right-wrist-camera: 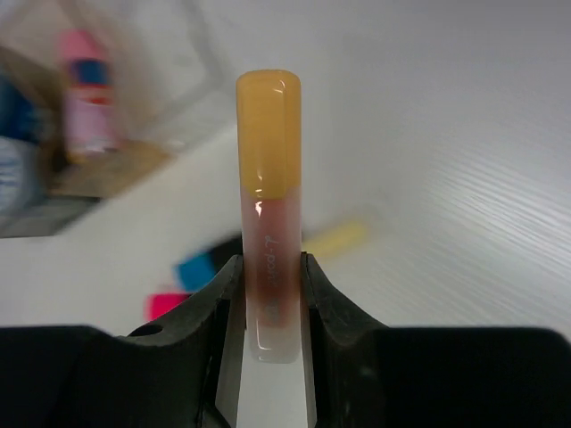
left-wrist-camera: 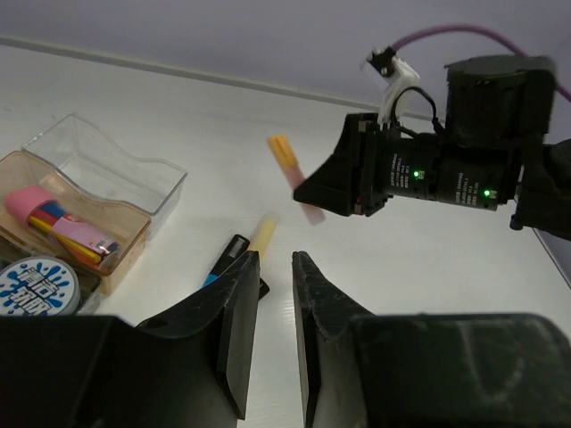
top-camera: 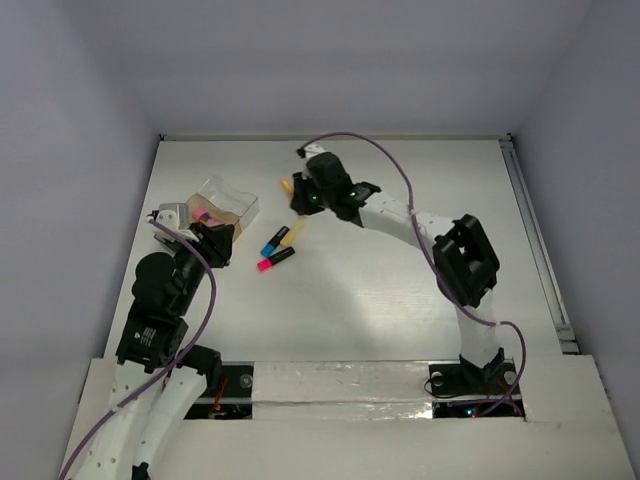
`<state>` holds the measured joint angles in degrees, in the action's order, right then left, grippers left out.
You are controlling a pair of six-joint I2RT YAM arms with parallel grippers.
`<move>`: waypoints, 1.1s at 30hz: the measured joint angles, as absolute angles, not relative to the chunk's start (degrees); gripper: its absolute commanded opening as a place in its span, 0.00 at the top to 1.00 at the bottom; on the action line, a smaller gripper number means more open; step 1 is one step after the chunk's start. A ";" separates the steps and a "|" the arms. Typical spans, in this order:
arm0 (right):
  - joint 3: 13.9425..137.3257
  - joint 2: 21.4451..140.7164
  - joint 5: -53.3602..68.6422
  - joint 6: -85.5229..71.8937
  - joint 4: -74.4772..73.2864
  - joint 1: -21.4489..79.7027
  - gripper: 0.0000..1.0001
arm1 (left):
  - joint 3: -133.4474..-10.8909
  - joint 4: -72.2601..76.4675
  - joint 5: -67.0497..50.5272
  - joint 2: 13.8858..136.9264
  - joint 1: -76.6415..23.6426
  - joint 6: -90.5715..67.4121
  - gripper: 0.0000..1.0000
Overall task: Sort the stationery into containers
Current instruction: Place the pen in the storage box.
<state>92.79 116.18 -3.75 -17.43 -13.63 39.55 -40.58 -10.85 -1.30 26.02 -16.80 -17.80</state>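
Right gripper (right-wrist-camera: 268, 276) is pinched on the lower end of the tube (right-wrist-camera: 268, 160), which is held off the table near the highlighters (top-camera: 277, 250). The carry step is judged in hand. Next, the tube must be brought over a box (left-wrist-camera: 120, 259) and released. Left gripper (left-wrist-camera: 275, 267) is slightly parted and empty.

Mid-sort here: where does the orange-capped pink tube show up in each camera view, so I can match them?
Top external: orange-capped pink tube upper centre, at the tip of the right gripper.
Left wrist: tube upper centre, tilted, in that gripper.
Right wrist: tube dead centre, upright between the gripper's fingers.
Shared landmark: yellow-capped highlighter on the table, blurred in the right wrist view.
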 measured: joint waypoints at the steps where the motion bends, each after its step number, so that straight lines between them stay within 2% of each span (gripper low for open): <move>1: 95.53 116.88 -1.80 -17.93 -12.16 42.00 0.98 | -40.58 -10.98 -0.80 26.00 -16.80 -17.82 0.81; 5: 105.27 122.43 4.16 -20.01 -6.79 47.00 0.98 | -40.58 -11.05 0.97 25.85 -16.80 -17.87 0.81; 14: 127.26 142.45 10.41 -20.51 -5.56 47.29 0.96 | -40.58 -11.05 1.56 25.69 -16.80 -17.87 0.81; 23: 135.68 148.97 12.38 -20.10 -5.91 47.35 0.94 | -40.58 -11.03 1.50 25.80 -17.26 -17.87 0.81; 27: 138.39 149.62 12.45 -20.34 -5.06 47.37 0.86 | -40.58 -10.98 1.50 25.89 -17.26 -17.89 0.80; 33: 142.67 153.77 11.11 -21.26 -2.61 47.51 0.83 | -40.58 -10.98 1.50 26.22 -17.26 -17.89 0.80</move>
